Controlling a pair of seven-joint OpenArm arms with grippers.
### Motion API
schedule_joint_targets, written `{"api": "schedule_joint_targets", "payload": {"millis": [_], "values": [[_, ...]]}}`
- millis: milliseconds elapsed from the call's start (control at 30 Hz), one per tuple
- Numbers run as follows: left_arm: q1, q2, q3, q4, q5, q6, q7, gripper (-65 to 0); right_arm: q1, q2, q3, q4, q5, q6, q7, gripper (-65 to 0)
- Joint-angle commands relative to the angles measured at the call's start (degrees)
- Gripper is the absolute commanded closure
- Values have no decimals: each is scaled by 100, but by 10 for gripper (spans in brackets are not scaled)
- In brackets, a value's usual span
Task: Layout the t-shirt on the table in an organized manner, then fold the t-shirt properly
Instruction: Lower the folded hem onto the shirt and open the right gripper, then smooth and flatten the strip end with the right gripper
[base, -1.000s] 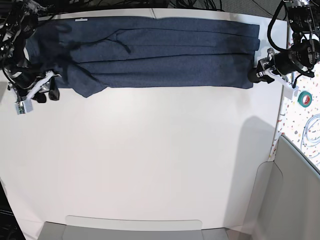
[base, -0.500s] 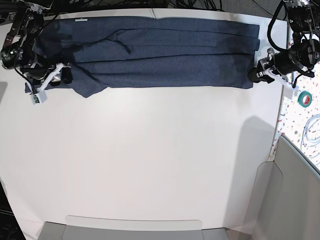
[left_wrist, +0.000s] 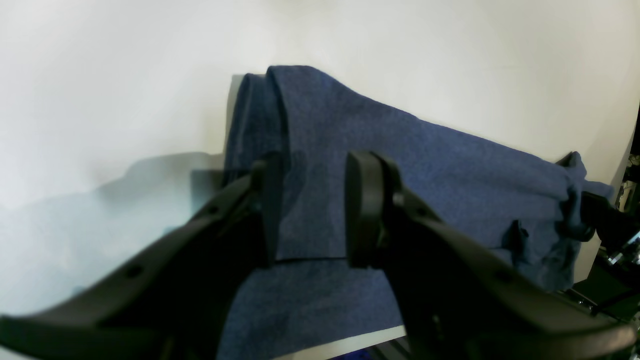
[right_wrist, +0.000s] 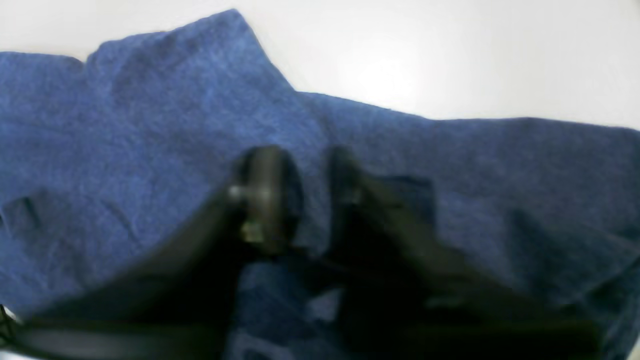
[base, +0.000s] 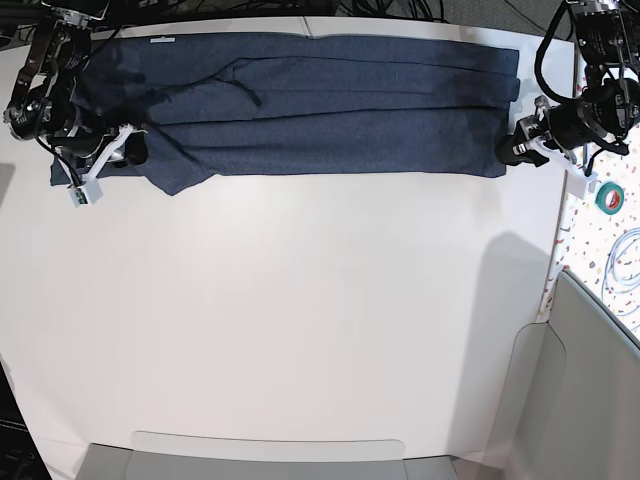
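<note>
The dark navy t-shirt (base: 330, 100) lies as a long folded band along the far edge of the white table (base: 300, 320). In the base view my right gripper (base: 135, 152) is at the shirt's left end, on the near sleeve corner. Its blurred wrist view shows the right gripper (right_wrist: 312, 200) with fingers part open, closing on the t-shirt (right_wrist: 125, 125). At the band's right end, my left gripper (base: 506, 152) stands by the near corner. Seen from the left wrist, the left gripper (left_wrist: 310, 210) has its jaws apart, with the t-shirt (left_wrist: 400, 165) showing between them.
A green tape roll (base: 610, 197) and coiled cables (base: 625, 255) lie on the speckled strip (base: 585, 250) right of the table. A grey panel (base: 590, 380) stands at the lower right. A pale tray edge (base: 270, 455) runs along the near side.
My right arm shifted a little and lowered at the shirt's left end, and its jaws narrowed onto the cloth. The left arm and the shirt's right end stayed put.
</note>
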Motion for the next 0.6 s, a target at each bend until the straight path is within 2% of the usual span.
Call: {"api": "schedule_joint_targets", "payload": {"millis": [0,233,567], "values": [[-35,-106,-36,85,-84,-19,-63,-211,58,138,-23,74,79,15,65,0],[-35,-97,-36,85,-84,-10,-63,-211,32,217,-190,312,114,15,74,0],[-35,-88,-36,77,-84,-10,-71,-211,-557,199,-216,2000,123,15,30,0]]}}
